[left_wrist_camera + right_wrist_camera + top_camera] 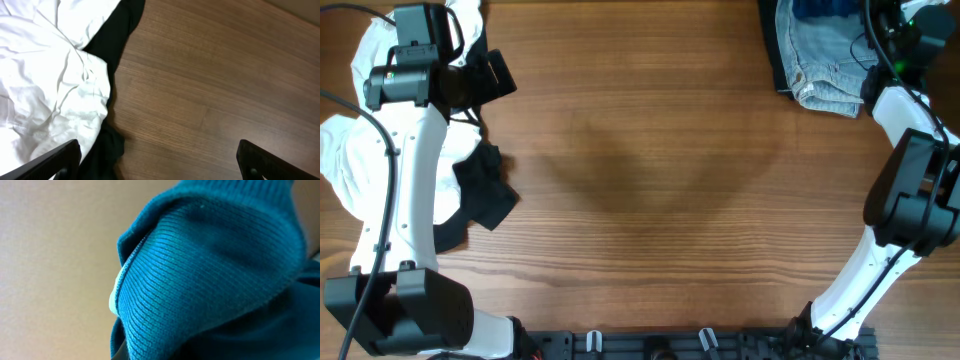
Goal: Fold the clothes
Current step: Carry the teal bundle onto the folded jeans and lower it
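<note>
— Two claws, doing what?
— Empty, spread left claw (160,162) hangs over white garment (45,75) and black garment (116,35), left edge of the table (650,150); right claw (900,28) seems pinched on blue knit (210,270), far-right corner. Probably soft, limp: grab its hem.

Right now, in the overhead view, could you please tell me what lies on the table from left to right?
The white garment → black garment → bare wooden table → denim garment. The blue garment overlaps the denim, so I omit it.

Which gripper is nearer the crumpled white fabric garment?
Left. The left gripper hovers open at the edge of the crumpled white fabric garment; the right gripper is across the wooden table, at blue knit fabric.
</note>
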Available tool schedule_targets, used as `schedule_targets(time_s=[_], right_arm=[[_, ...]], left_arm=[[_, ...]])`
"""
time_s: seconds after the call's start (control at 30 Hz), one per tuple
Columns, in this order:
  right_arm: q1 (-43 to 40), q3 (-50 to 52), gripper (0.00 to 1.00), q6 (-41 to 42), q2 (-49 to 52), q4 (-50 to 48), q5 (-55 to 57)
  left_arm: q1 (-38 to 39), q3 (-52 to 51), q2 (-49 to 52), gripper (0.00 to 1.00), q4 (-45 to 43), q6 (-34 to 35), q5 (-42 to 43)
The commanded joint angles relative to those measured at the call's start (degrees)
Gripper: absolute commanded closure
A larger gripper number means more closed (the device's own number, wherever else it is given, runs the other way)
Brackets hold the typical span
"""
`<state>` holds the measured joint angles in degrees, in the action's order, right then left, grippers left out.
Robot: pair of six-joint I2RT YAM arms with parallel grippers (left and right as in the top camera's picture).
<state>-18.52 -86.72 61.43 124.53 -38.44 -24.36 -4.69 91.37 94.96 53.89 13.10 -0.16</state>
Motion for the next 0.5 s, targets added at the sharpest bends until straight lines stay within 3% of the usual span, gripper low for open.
schedule_targets(time_s=[0.0, 0.17, 0.33, 0.47], right_arm=[[-1.4, -2.0, 0.96, -1.7, 0.0, 2.6, -1.6], [-2.1, -2.0, 0.96, -6.7, 0.0, 19.1, -4.2], [-2.6, -2.0, 0.94, -11.9, 0.0, 28.3, -7.0], [-2.7, -2.0, 0.62, -15.1, -0.3, 35.5, -7.9]], left_arm=[[-0.5, 0.1, 0.6, 0.00, -0.8, -0.7, 0.5], [-0.5, 0.2, 0.6, 0.00, -1.8, -0.7, 2.3], [-0.5, 0.1, 0.6, 0.00, -2.0, -0.7, 2.2], [-0.5, 0.1, 0.6, 0.00, -2.0, -0.7, 2.3]])
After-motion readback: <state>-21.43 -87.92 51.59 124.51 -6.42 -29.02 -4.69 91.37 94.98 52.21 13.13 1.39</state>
